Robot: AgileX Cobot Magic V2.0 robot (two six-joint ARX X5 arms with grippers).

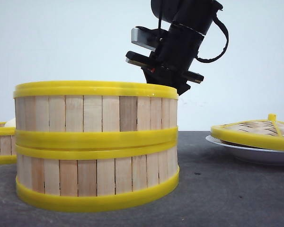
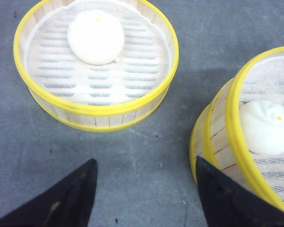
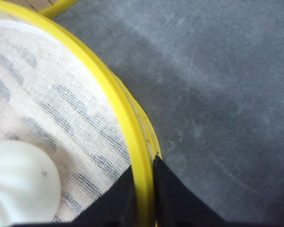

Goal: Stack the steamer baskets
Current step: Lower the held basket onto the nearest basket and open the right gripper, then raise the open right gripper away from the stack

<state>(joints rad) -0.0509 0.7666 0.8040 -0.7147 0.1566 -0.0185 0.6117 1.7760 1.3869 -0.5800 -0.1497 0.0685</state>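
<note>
Front view: two steamer baskets stand stacked at table centre, the top basket [image 1: 95,109] seated on the bottom basket [image 1: 97,177], rims roughly flush. The third basket [image 1: 2,142] sits on the table [image 1: 217,189] just to the stack's left, cut by the frame edge. The woven lid [image 1: 255,131] rests on a white plate [image 1: 251,152] well to the right.

Right gripper [image 3: 143,198]: fingers closed on the yellow rim of the top basket, one finger inside the wall, one outside. A bun [image 3: 19,184] lies on the cloth liner inside.

Left gripper [image 2: 144,189]: fingers spread apart, holding nothing, hovering over bare table between the stack and the third basket. In this view the third basket [image 2: 95,64] holds a bun [image 2: 95,37] on its liner; the stack's bun [image 2: 266,126] is visible too.

Judgement: the step in hand looks like seating or releasing the second basket; one basket is left to stack. To do it well, check that the top basket sits level all round before opening the right gripper, then lift straight up so the rim is not dragged sideways. For the third basket, grip the rim well away from the bun, keep it level, and centre it over the stack before lowering.

Writing: no brands, labels or legible text in any view.
</note>
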